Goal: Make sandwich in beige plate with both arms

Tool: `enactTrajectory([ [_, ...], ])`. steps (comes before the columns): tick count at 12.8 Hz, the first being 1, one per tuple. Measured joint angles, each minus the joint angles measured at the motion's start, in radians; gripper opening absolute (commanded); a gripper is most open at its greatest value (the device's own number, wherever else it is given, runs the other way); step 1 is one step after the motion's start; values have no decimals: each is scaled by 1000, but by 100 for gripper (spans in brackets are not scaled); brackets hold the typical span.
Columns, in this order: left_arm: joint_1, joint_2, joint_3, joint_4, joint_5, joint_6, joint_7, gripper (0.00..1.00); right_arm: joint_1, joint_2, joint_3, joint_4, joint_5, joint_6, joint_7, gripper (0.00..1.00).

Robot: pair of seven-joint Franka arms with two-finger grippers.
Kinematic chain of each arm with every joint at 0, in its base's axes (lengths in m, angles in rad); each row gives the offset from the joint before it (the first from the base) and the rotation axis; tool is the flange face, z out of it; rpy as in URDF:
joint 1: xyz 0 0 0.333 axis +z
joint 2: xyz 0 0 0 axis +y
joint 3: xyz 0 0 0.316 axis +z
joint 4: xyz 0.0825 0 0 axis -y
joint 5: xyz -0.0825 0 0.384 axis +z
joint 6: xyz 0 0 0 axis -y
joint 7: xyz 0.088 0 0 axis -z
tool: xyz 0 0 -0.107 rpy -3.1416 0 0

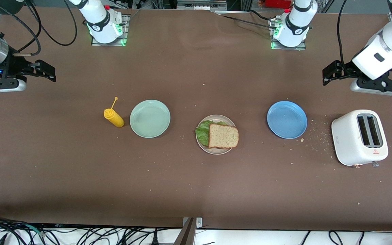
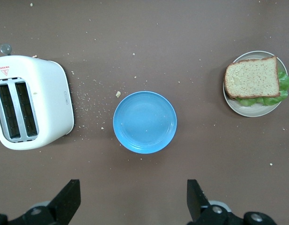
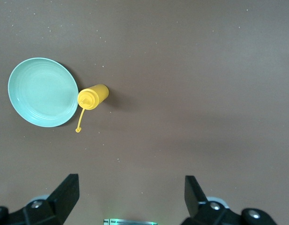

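- The beige plate sits at the middle of the brown table, and it serves as the landmark for everything else here.
- The sandwich lies on the beige plate — a speckled brown slice on top, with ruffled green lettuce poking out from under it on the side toward the right arm's end.
- The mint-green plate is beside the beige plate toward the right arm's end of the table, bare.
- A yellow squeeze bottle stands just beside the mint-green plate, still farther from the beige plate, its cap hanging open on a thin strap.
- The blue plate is beside the beige plate toward the left arm's end, with crumbs scattered near it.
- A white two-slot toaster stands farther out at that end, well apart from the beige plate.
- The left gripper hangs in the air above the table near the toaster — fingers spread wide, holding nothing.
- The right gripper hangs over the table's right-arm end, well apart from the beige plate, fingers wide and empty.
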Motion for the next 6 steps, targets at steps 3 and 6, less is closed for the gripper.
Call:
enactTrajectory([
  [3, 9, -6, -32, -8, 0, 0, -1, 100, 0, 0, 0, 0, 0, 0, 0, 100],
  [6, 12, -6, -34, -14, 0, 0, -1, 100, 0, 0, 0, 0, 0, 0, 0, 100],
])
